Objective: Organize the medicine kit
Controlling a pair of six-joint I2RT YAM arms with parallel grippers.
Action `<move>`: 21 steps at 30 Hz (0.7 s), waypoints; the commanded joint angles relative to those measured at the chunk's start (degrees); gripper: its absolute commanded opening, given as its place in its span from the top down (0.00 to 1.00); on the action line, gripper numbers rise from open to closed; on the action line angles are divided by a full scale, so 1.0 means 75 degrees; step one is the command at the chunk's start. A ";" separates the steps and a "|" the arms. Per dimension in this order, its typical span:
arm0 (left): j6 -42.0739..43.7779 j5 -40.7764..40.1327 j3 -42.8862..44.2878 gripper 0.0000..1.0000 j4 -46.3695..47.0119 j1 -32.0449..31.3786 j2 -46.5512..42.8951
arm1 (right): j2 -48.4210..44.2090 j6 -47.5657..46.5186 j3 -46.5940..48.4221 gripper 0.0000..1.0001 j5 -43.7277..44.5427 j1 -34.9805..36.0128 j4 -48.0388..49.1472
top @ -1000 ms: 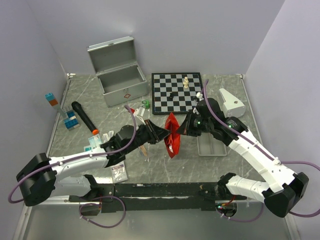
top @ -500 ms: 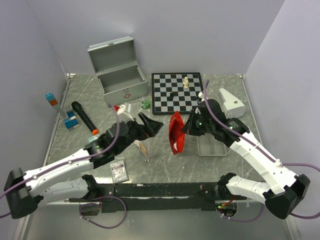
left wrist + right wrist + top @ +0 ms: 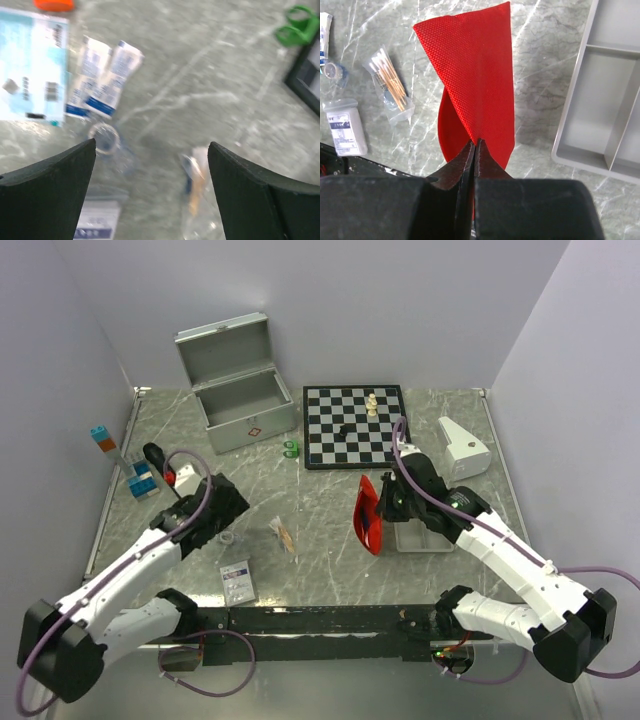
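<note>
One silver case (image 3: 240, 405) stands at the back left of the counter (image 3: 320, 560) in the overhead view, lid raised, beside a chessboard (image 3: 355, 425). The right end effector (image 3: 383, 505) grips the red pouch (image 3: 369, 512), which stands on edge just left of a grey tray (image 3: 425, 538). The left end effector (image 3: 218, 502) is over the left side of the counter, well apart from the pouch and the case.

At the left wrist, the jaws are spread wide with nothing between them. Blurred below lie two slim sachets, a clear tape roll (image 3: 104, 140) and a swab packet (image 3: 195, 185).

At the right wrist, the jaws pinch tight on the pouch's folded fabric. The tray lies to the right and the swab packet to the left.
</note>
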 commanded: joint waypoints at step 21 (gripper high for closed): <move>0.2241 0.1162 0.0972 0.25 0.1032 0.1929 0.3742 | -0.0107 -0.0212 -0.0317 1.00 -0.0304 0.0050 0.0900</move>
